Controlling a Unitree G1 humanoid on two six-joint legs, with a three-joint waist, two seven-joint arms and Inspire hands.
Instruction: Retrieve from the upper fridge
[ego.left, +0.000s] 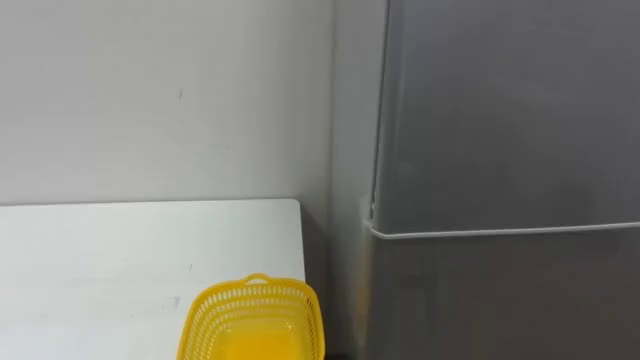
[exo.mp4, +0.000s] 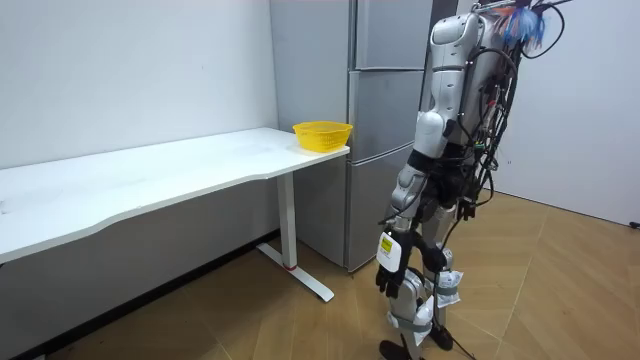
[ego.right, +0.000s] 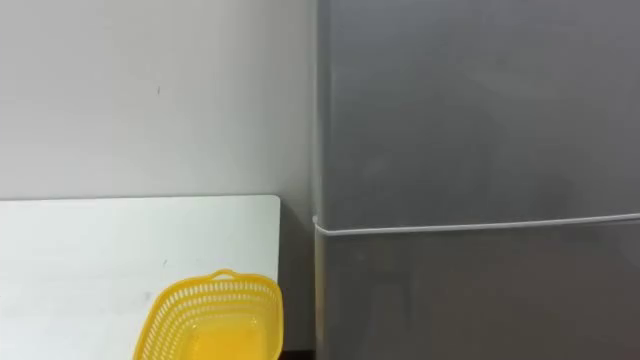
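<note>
The grey fridge stands right in front of me, its upper door (ego.left: 510, 110) shut above a pale seam, with the lower door (ego.left: 500, 300) below it. In the room view I stand upright, facing the fridge (exo.mp4: 385, 110) at about arm's length. My left hand (exo.mp4: 390, 272) hangs by my thigh with relaxed fingers and holds nothing.
A white table (ego.left: 110, 260) runs along the wall to the left of the fridge. An empty yellow mesh basket (ego.left: 253, 322) sits on its near right corner, close to the fridge side. Wooden floor lies open behind me in the room view.
</note>
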